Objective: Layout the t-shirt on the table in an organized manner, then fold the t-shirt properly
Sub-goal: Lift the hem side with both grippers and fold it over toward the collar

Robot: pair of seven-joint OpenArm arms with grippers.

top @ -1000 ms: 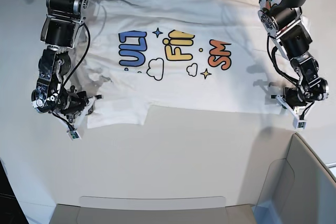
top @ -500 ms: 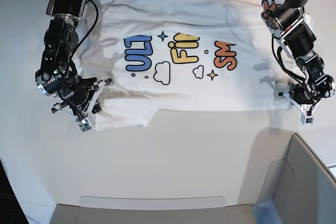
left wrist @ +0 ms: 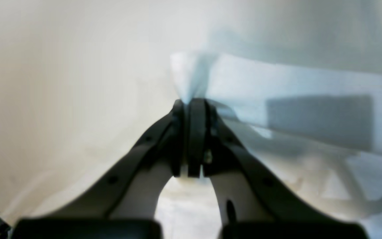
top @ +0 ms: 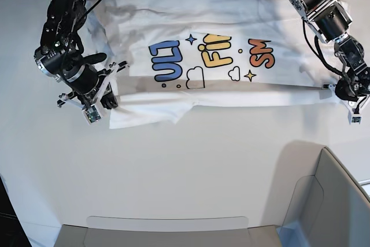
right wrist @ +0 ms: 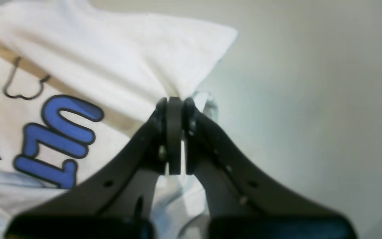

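White tabletop fills your base view, and on the far half of the table [top: 191,166] the t-shirt [top: 231,21] lies spread with its near edge lifted into a long fold running left to right below the coloured letters. Your right gripper [top: 110,88], at the left of that view, has its jaws pressed together on a pinch of cloth by the blue letters; your left gripper [top: 347,92], at the right, is likewise pinching the other end of the fold. Watch the uneven hold: the left end of the fold sags into a loose flap near the table, so if you carry the two ends at different rates the crease will likely skew or wrinkle. Either pinch looks thin, and a sharp pull could slip the fabric free. The right wrist view shows you what the base view cannot, namely the right gripper's tips [right wrist: 174,109] closed tight on a gathered corner beside the blue print. The left wrist view is blurred, yet it shows white cloth fanning from the closed tips [left wrist: 191,106], which the base view leaves too small to judge.
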